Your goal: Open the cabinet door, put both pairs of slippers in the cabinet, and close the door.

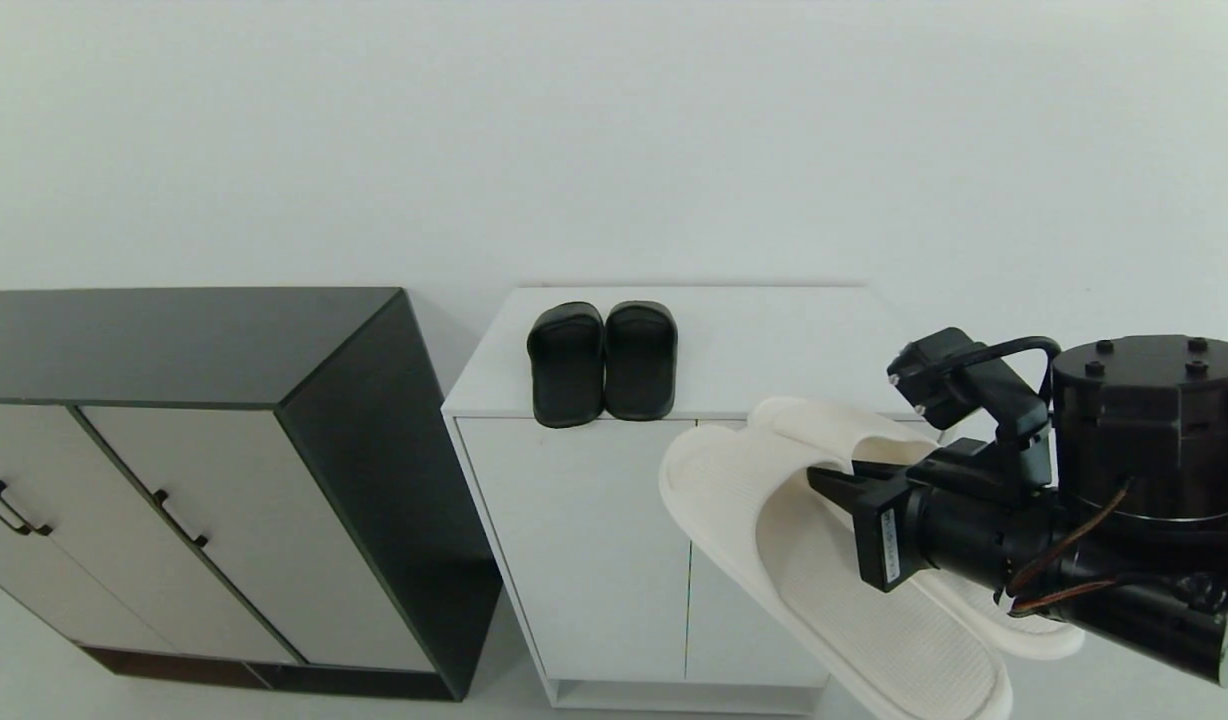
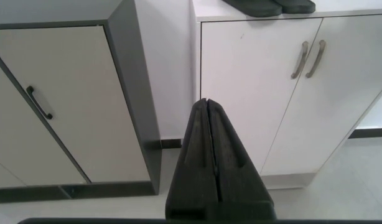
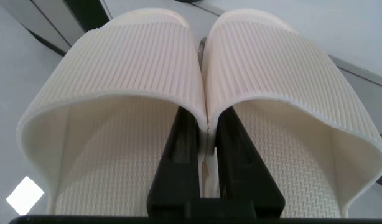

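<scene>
A dark cabinet (image 1: 154, 345) with three pale doors is seen standing at the left against a plain white wall, all doors closed, with black bar handles (image 1: 179, 518) fixed near their meeting edges. Just beside it, on its right and set apart by a narrow gap, a white cabinet (image 1: 574, 540) is shown with its two doors also closed; in the left wrist view a pair of metal handles (image 2: 308, 59) is seen at the doors' meeting edge.

A pair of white slippers (image 1: 734, 500) is held in the air in front of the white cabinet's right door, toes pointed toward the cabinet and soles tilted. The two slippers are pressed side by side, and their ribbed straps (image 3: 147, 68) are seen touching along the inner edges.

A pair of black slippers (image 1: 602, 362) is set side by side on the white cabinet's top, near its front edge and toward its left half.

The right gripper (image 1: 832, 482) is clamped on the white slippers, one finger slid under each strap so that the adjoining inner edges are pinched between them. The left gripper (image 2: 208, 109) is seen low before the two cabinets, its fingers pressed together with nothing between them.
</scene>
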Controlling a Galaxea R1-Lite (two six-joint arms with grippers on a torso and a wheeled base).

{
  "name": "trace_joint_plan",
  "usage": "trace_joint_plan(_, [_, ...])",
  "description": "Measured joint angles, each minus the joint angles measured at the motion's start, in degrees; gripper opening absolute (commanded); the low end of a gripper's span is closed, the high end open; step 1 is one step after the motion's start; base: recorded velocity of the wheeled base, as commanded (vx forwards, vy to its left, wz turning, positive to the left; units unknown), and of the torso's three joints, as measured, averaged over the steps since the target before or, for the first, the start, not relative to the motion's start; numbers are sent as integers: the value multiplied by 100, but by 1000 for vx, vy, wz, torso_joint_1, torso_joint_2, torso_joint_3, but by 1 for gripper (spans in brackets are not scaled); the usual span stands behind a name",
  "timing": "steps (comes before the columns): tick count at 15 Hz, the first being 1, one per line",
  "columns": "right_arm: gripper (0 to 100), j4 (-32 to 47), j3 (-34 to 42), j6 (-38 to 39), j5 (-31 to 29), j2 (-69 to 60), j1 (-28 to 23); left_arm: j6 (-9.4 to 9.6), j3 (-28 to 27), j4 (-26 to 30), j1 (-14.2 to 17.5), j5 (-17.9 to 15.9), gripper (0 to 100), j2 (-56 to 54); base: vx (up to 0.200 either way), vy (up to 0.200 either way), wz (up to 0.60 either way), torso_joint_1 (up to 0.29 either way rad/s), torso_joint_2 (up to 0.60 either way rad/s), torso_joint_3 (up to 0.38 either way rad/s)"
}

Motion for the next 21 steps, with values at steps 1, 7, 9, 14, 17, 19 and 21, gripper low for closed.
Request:
trace_joint_plan(1, [0,0,2,-1,0,0,-1,0,0,0,0,0,0,0,0,0,0,0,0,0])
trace_joint_plan(7, [0,0,34,-12,2,9,-1,0,0,0,0,0,0,0,0,0,0,-174,403,226])
trace_joint_plan(9, [0,1,37,-22,0,22,-1,0,0,0,0,0,0,0,0,0,0,-227,552,322])
trace_joint_plan(14, [0,0,45,-24,0,55,0,0,0,0,0,0,0,0,0,0,0,-212,531,319])
trace_joint_plan(17, [0,1,52,-33,2,61,-1,0,0,0,0,0,0,0,0,0,0,-193,507,318])
trace_joint_plan(19, [0,1,56,-37,-5,69,0,-2,0,0,0,0,0,0,0,0,0,-173,488,312])
trace_joint_plan(21, [0,1,56,-39,-7,79,-1,-7,0,0,0,0,0,0,0,0,0,-158,478,339])
